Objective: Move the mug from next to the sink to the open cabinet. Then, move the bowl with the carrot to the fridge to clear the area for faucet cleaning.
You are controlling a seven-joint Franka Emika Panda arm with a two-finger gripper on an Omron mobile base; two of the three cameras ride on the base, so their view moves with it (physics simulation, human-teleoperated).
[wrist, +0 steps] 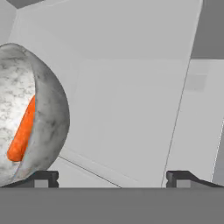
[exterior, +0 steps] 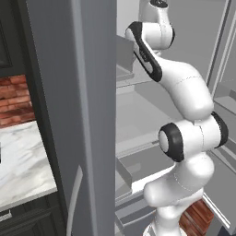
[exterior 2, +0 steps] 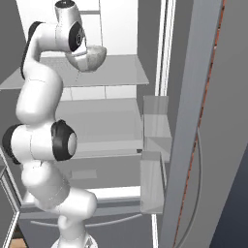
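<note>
inside bowl point(wrist: 48, 118), carrot point(wrist: 22, 133)

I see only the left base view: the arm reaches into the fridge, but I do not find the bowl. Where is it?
Observer: The bowl is beside the hand, above the upper glass shelf.
Operator: Is the carrot in it?
Observer: Yes, the hand view shows the carrot lying inside.
Operator: And the claw?
Observer: The claw stands open, with the bowl at one side of it, not between the fingers.
</note>
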